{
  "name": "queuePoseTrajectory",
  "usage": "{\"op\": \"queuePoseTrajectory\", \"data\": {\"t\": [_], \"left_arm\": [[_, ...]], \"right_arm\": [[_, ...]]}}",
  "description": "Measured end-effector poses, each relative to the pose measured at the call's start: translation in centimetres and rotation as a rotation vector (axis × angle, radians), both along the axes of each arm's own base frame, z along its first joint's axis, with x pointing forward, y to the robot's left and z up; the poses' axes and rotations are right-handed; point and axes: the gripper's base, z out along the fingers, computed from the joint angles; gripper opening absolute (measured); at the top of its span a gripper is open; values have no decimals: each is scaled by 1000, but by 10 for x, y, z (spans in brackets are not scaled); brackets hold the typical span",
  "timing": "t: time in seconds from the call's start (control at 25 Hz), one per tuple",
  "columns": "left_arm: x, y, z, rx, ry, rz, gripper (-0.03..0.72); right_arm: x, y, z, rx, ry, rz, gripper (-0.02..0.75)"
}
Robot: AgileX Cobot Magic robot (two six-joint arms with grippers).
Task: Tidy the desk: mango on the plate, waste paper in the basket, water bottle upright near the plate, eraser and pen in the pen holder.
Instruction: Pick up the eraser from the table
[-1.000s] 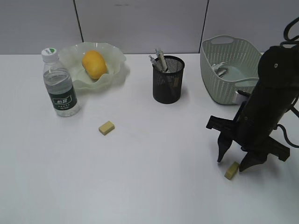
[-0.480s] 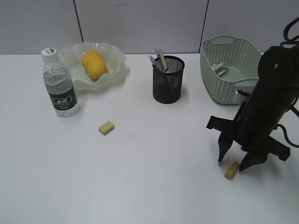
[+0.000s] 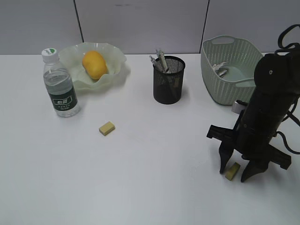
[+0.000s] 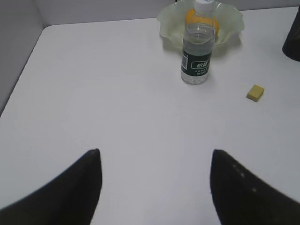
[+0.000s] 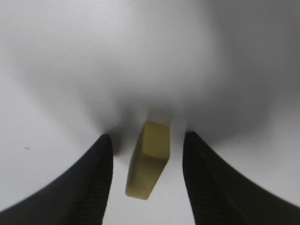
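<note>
My right gripper (image 3: 234,176) stands open on the desk (image 3: 154,178) at the front right, its fingers on either side of a yellow eraser (image 3: 231,171). In the right wrist view that eraser (image 5: 149,159) lies between the fingers with a gap on each side. A second eraser (image 3: 107,128) lies left of centre. The mango (image 3: 94,64) sits on the plate (image 3: 118,60), and the water bottle (image 3: 59,84) stands upright beside it. Pens (image 3: 161,59) stick out of the pen holder (image 3: 168,80). The waste paper (image 3: 220,69) lies in the basket (image 3: 232,70). My left gripper (image 4: 154,157) hangs open over bare desk.
The basket stands just behind my right arm (image 3: 269,103). From the left wrist view, the bottle (image 4: 197,56) is in front of the plate (image 4: 168,23), with the second eraser (image 4: 255,92) to its right.
My right gripper has dropped lower, so its fingers now straddle the eraser at desk level, and it has narrowed slightly. Nothing else has moved.
</note>
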Motion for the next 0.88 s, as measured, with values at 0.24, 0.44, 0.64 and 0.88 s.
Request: {"op": "queuePoseTrajectory", "data": {"t": [0.24, 0.44, 0.64, 0.88], "left_arm": [[0, 0, 0, 0, 0, 0, 547], [0, 0, 0, 0, 0, 0, 547], [0, 0, 0, 1, 0, 1, 547], [0, 0, 0, 3, 0, 3, 547]], "right_arm": [[0, 0, 0, 0, 5, 0, 305], [0, 0, 0, 0, 5, 9, 124], [1, 1, 1, 11, -15, 103, 124], [8, 5, 37, 61, -68, 396, 124]]}}
